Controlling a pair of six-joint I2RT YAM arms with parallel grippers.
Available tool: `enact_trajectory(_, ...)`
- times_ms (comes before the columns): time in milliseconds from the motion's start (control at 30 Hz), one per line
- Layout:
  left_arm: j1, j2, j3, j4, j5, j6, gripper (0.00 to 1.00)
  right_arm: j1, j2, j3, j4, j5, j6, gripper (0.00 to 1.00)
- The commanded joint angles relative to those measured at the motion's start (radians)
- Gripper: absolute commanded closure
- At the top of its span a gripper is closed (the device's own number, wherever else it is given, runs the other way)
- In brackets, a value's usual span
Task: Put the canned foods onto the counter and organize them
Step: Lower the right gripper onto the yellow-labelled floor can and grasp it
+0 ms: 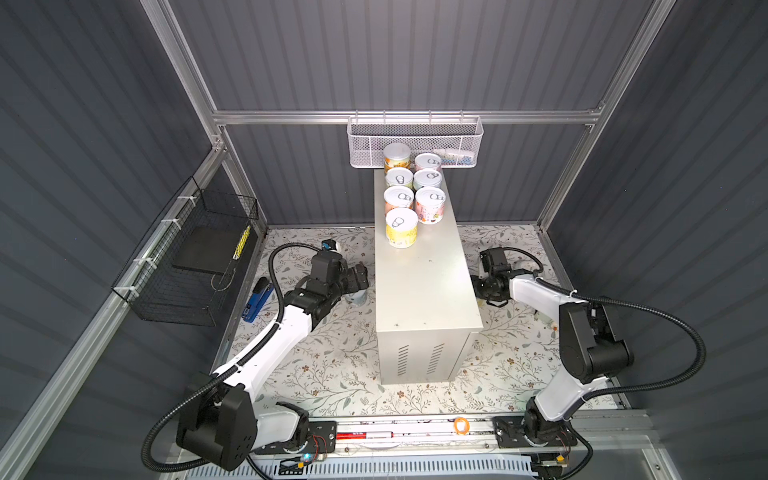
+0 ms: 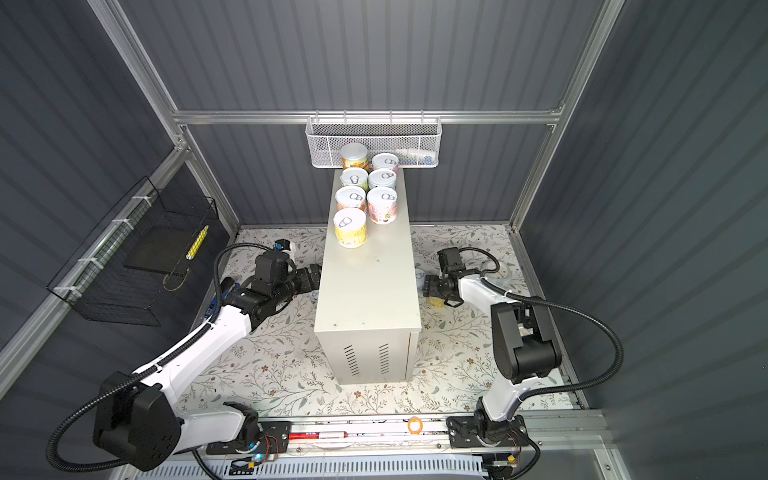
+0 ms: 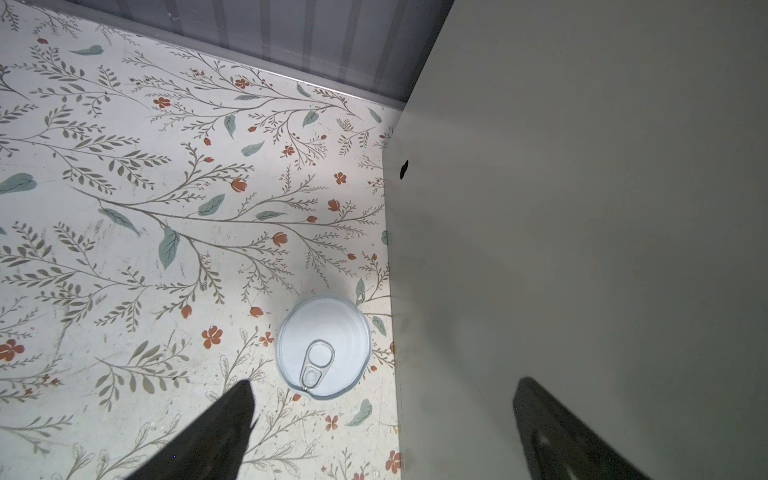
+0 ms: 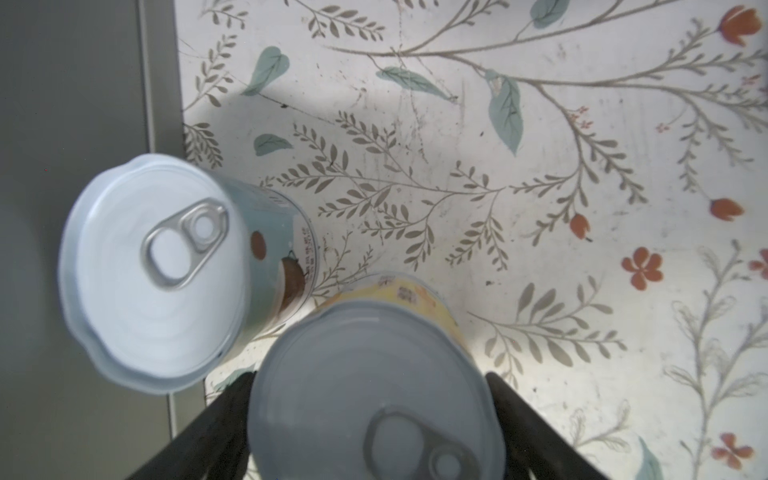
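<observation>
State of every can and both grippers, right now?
Seven cans: upright on counter, two rows.
Silver-lidded can: upright on floral surface, beside counter, ungripped.
Teal can: upright on floral surface.
Yellow can: between right gripper fingers; grip unclear.
Left gripper: open, empty.

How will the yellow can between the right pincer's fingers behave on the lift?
The yellow can looks rigid metal, probably won't deform in the right pincer. Its smooth round wall may slip or twist. The teal can stands close beside; a swing could tip it.
</observation>
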Motion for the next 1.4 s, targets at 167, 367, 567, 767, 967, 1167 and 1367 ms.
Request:
enact_trajectory(167,0.005,0.028,0.015,0.001,0.027,-0.009,0.02,-0.002,0.108,0.110,-0.075,0.035,0.016,0.17)
enact_trajectory(367,0.005,0.062,0.043,-0.011,0.038,-0.003,0.02,-0.002,0.162,0.147,-0.102,0.029,0.019,0.17)
enact_trajectory(567,0.006,0.072,0.044,0.000,0.039,-0.009,0.02,-0.002,0.187,0.157,-0.119,0.017,0.022,0.18)
enact_trajectory(767,0.005,0.062,0.034,-0.002,0.030,-0.005,0.03,-0.002,0.179,0.146,-0.126,0.018,0.030,0.28)
enact_trajectory(967,0.005,0.029,0.024,-0.011,0.014,0.011,0.03,-0.002,0.087,0.101,-0.133,0.028,0.047,0.91)
enact_trajectory(1167,0.005,-0.008,0.013,-0.025,0.014,0.032,0.03,0.000,-0.153,0.064,-0.221,0.037,0.055,1.00)
enact_trajectory(1367,0.005,-0.035,0.005,-0.055,-0.008,0.054,0.03,0.024,-0.397,0.140,-0.402,0.086,0.033,1.00)
